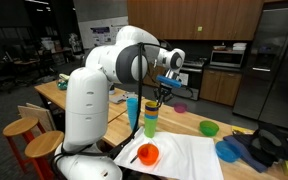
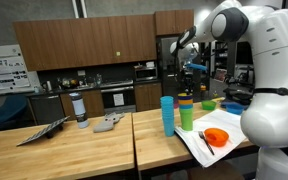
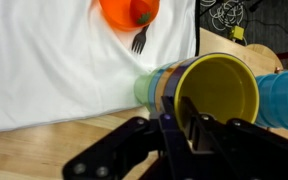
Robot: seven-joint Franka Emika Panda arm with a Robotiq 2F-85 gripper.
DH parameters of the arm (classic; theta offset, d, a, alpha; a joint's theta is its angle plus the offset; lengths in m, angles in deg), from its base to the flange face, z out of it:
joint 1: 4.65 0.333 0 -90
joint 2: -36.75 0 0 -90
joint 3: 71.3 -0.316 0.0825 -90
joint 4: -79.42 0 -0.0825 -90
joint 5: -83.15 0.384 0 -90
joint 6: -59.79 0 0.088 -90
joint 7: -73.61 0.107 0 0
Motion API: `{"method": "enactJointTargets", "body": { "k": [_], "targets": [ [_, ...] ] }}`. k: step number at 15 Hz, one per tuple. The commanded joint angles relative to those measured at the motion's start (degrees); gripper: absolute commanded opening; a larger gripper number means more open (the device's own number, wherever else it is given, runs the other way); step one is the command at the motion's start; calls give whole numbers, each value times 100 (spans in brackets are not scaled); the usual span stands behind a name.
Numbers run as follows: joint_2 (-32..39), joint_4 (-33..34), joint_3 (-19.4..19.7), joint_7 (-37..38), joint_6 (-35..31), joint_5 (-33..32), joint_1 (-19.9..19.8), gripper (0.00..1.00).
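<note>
Over white cloth point(image 3: 54, 70), gripper point(image 3: 179, 120) pinching smooth, round yellow cup point(image 3: 224, 85)

One fork point(image 3: 139, 41), one white cloth point(image 3: 54, 60), four bowls point(image 1: 209, 128), seemingly two stacks of cups point(image 3: 219, 88).

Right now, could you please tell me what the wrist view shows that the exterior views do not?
Only the wrist view: the yellow cup seen empty inside, the gripper pinching its rim. Only in an exterior view: the white arm, a green bowl, kitchen cabinets. Both: the two cup stacks, orange bowl, white cloth.
</note>
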Motion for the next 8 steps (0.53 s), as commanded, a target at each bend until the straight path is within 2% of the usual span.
{"method": "enactJointTargets", "body": {
  "k": [1,8],
  "targets": [
    [69,284,0,70,125,-314,60,4],
    [110,503,-54,58,54,-463,119,4]
  ]
}}
